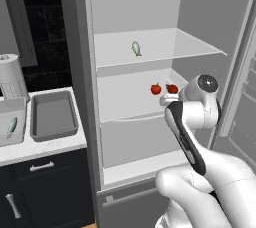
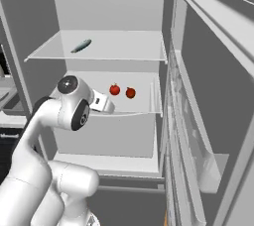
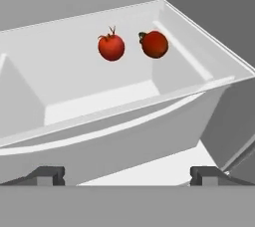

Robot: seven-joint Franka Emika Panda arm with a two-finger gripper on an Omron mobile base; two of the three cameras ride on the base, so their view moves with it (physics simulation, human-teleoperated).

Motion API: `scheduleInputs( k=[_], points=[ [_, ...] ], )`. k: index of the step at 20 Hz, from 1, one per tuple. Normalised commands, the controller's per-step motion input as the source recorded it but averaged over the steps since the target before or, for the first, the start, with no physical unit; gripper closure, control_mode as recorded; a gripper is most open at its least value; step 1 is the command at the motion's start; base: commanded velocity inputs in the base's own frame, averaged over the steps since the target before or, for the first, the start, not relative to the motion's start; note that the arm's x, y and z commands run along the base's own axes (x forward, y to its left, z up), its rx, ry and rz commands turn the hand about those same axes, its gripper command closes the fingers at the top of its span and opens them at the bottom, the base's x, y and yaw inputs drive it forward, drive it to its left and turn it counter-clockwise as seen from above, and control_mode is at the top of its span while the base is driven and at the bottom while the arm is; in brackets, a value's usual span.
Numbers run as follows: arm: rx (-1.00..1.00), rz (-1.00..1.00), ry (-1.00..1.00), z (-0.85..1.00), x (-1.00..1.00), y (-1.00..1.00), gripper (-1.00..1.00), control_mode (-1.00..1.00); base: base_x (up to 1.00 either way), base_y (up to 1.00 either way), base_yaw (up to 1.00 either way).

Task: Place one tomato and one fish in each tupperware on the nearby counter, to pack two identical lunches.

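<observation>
A: While the gripper (image 3: 127, 173) hangs just outside the middle fridge shelf (image 3: 74, 106) with its jaws spread wide and nothing between them, where do the tomatoes sit from it?

B: Straight ahead and further in, past the shelf's front lip. The left tomato (image 3: 111, 47) lies almost dead ahead of the fingertips (image 3: 47, 173), and the right tomato (image 3: 154, 44) sits just beside it, slightly off to the hand's right. They're round, so no long axis matters; I'd judge the left one the easier reach.

A: And the rest of the task's things?

B: The left base view shows what the hand view can't: one fish (image 1: 136, 48) on the shelf above the hand, another fish (image 1: 12, 125) already in the far tupperware (image 1: 20, 109), and the near tupperware (image 1: 37, 134) bare on the counter (image 1: 50, 146), well off to the hand's left
</observation>
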Motion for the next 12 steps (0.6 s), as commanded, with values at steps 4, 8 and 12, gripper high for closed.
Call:
scheduleInputs(
  k=[4,8,12],
  points=[
    [0.00,0.00,0.00,-0.16,0.59,0.00,-1.00,-1.00,0.00,0.00,0.00],
    [0.00,0.00,0.00,-0.10,0.66,0.07,-1.00,-1.00,0.00,0.00,0.00],
    [0.00,0.00,0.00,-0.12,0.69,0.13,-1.00,-1.00,0.00,0.00,0.00]
  ],
)
